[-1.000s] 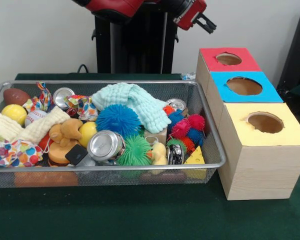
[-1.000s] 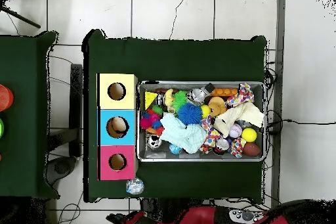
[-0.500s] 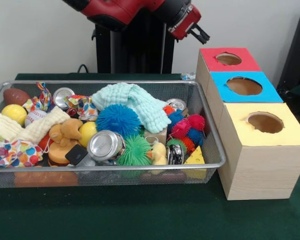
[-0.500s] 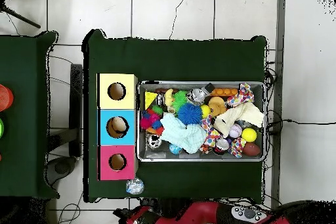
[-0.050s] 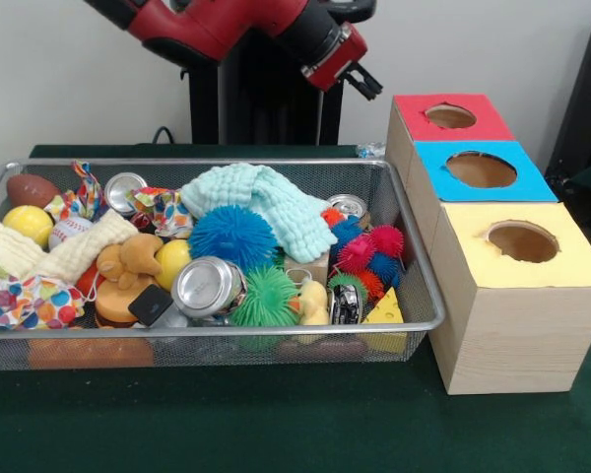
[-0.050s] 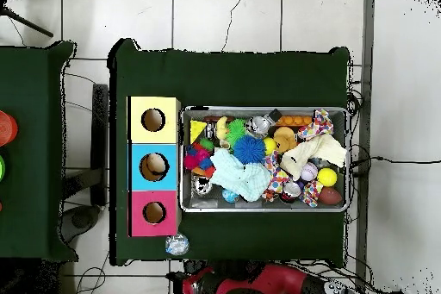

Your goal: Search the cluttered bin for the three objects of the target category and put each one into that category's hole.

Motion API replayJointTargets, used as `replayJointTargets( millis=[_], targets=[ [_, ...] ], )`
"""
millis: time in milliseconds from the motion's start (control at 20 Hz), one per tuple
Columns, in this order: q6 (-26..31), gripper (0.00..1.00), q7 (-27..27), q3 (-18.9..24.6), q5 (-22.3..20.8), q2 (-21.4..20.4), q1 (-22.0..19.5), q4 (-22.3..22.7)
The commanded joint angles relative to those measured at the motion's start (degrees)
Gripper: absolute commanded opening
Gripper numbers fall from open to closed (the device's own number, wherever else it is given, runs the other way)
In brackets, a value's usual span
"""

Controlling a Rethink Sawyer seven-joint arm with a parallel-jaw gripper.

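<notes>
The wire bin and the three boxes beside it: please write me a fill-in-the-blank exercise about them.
1. The box nearest the camera in the front view has a ____ top.
2. The middle box has a ____ top.
3. A mint green ____ lies over the toys in the wire bin.
4. The claw hangs above the bin's ____ edge.

Missing words: yellow; blue; cloth; far

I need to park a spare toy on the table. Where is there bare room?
The green cloth in front of the wire bin and the boxes is bare, as is most of the strip beyond the bin in the overhead view. The bin itself is packed full.
</notes>
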Motion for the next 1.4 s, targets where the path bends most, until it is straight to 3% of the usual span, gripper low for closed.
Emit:
replayJointTargets(
  millis=[50, 350, 800, 1400],
  targets=[
    [13.88, 0.0, -25.28, 2.06, 0.25, 5.57, -4.06, -14.31],
    [20.66, 0.0, -35.2, 1.44, 4.2, 12.42, -9.57, -18.32],
    [21.76, 0.0, -41.01, -0.22, 5.81, 18.7, -13.31, -22.65],
    [20.01, 0.0, -42.14, -1.31, 6.34, 22.79, -15.99, -25.86]
  ],
)
